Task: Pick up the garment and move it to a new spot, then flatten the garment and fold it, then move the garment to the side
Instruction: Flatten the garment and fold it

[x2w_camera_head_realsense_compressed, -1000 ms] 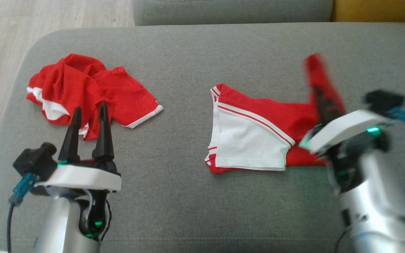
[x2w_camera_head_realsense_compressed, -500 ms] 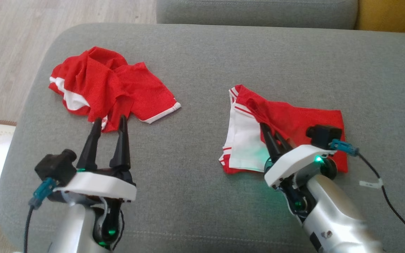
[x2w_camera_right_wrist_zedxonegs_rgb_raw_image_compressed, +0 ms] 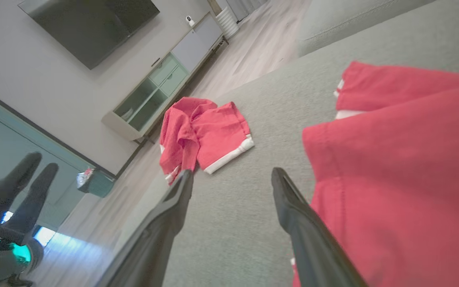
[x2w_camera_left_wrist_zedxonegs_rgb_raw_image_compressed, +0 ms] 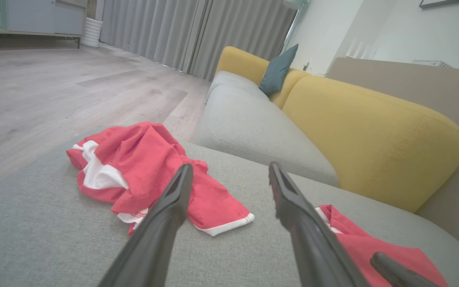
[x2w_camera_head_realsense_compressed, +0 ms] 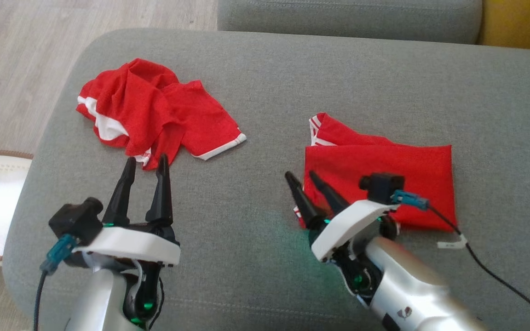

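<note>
Head view: shows the folded garment [x2w_camera_head_realsense_compressed: 380, 170] flat on the seat [x2w_camera_head_realsense_compressed: 265, 82], right of middle, with white trim peeping out at its far left corner. Puts the right gripper [x2w_camera_head_realsense_compressed: 301, 177] at the near left corner, spread wide and empty; cannot tell whether a finger brushes the cloth. Puts the left gripper [x2w_camera_head_realsense_compressed: 146, 160] just short of the crumpled garment [x2w_camera_head_realsense_compressed: 154, 110] by the far left corner, likewise spread and empty. Judging the fold done and the shift aside pending: pinch through every layer at that near edge, stay low, and slide rather than lift, so as not to spill the fold. Offers a tag [x2w_camera_head_realsense_compressed: 449, 243] and a forearm logo [x2w_camera_head_realsense_compressed: 403, 313], both too small to read.

Left wrist view: looks between parted fingers at both garments, well apart, with a yellow backrest [x2w_camera_left_wrist_zedxonegs_rgb_raw_image_compressed: 373, 131] and a pillow [x2w_camera_left_wrist_zedxonegs_rgb_raw_image_compressed: 277, 69] beyond. No writing.

Right wrist view: sets the red edge just beside one finger, a fair place to bite. Nothing legible on the cloth or the TV [x2w_camera_right_wrist_zedxonegs_rgb_raw_image_compressed: 90, 24].
</note>
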You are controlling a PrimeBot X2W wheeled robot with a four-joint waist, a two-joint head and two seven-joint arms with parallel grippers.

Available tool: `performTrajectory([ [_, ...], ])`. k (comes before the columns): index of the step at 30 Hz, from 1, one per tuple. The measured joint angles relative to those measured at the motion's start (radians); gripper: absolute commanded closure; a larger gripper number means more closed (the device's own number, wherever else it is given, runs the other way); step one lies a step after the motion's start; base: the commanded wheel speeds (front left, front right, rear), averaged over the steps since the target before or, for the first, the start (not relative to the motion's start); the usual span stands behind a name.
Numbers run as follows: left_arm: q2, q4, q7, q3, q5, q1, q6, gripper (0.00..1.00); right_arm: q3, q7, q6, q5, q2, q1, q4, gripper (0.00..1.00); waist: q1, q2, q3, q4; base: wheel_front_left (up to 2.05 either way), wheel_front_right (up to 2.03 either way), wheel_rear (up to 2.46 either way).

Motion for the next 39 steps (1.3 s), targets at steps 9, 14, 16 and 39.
performTrajectory([
  [9, 0.000, -0.012, 0.000, 0.003, 0.000, 0.016, 0.003, 0.00, -0.002, -0.034, 0.000, 0.020, 0.000, -0.088, 0.109, 0.00, 0.0000, 0.0000, -0.013, -0.019, 0.00, 0.00, 0.00],
  [14, 0.000, -0.032, 0.000, 0.004, 0.000, 0.024, 0.009, 0.00, -0.172, -0.036, 0.000, -0.218, -0.001, -0.177, 0.201, 0.00, 0.0000, 0.0000, -0.013, -0.038, 0.00, 0.00, 0.00],
  [16, 0.000, -0.041, 0.000, 0.005, 0.000, 0.024, 0.012, 0.00, -0.282, -0.036, 0.000, -0.350, -0.001, -0.186, 0.209, 0.00, 0.0000, 0.0000, -0.013, -0.047, 0.00, 0.00, 0.00],
  [39, 0.000, -0.128, 0.000, 0.011, 0.043, 0.066, -0.019, 0.00, -0.859, -0.039, 0.000, -0.915, 0.015, 0.442, -0.516, 0.00, 0.0000, 0.0000, -0.015, -0.105, 0.00, 0.00, 0.00],
])
